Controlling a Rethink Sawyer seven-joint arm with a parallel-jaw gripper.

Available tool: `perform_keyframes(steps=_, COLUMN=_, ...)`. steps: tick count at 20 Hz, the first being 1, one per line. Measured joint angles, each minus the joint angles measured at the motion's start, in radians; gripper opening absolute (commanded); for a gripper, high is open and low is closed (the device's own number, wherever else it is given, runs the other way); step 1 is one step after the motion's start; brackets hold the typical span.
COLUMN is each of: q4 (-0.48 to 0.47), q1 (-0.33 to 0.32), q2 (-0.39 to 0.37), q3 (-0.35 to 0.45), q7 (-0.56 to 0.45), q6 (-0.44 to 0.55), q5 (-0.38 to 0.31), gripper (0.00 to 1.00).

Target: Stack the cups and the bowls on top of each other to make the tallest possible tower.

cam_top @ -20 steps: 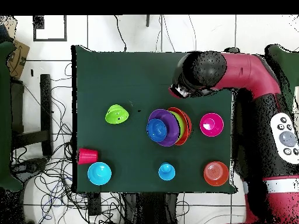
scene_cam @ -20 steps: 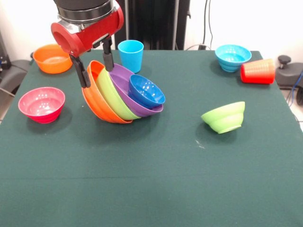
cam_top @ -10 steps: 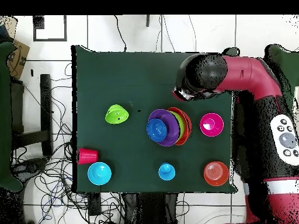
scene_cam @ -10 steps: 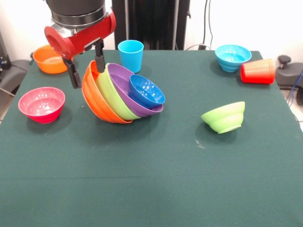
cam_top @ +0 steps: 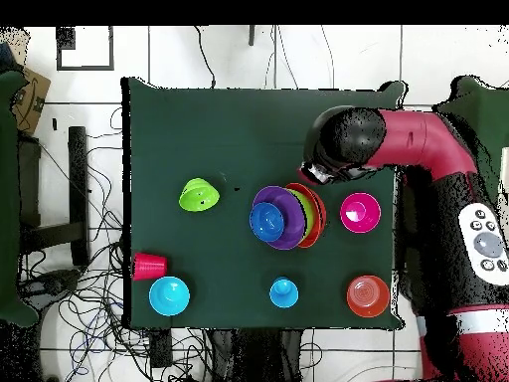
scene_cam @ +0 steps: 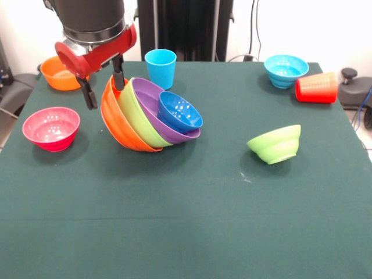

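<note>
**Gripper spread at the tilted tower's rim**

Fingers [scene_cam: 88,93] are standing apart in the upper left of the front view, gripping nothing; one black finger is hanging left of the tower, the other is sitting at the upper rim of the large orange bowl [scene_cam: 119,125]. The gripper [scene_cam: 103,86] is hanging from a red and black arm. The tower [scene_cam: 148,113] is leaning on its side left of centre on the green table cloth [scene_cam: 192,221]: glossy, rounded bowls nested orange, lime green, purple, with a small dark blue bowl [scene_cam: 180,111] innermost, mouths facing right. A smooth light blue cup [scene_cam: 160,68] is standing upright just behind it. A magenta bowl [scene_cam: 51,128] is sitting at the left edge, a small lime bowl [scene_cam: 275,143] is tilting right of centre, and a ridged red cup [scene_cam: 316,88] is lying on its side at the upper right.
</note>
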Motion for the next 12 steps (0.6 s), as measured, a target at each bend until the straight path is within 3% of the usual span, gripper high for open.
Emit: perform_keyframes(steps=12, q4=0.059, q1=0.001, q2=0.002, q3=-0.043, q7=0.000, q6=-0.024, q5=-0.005, gripper=1.00)
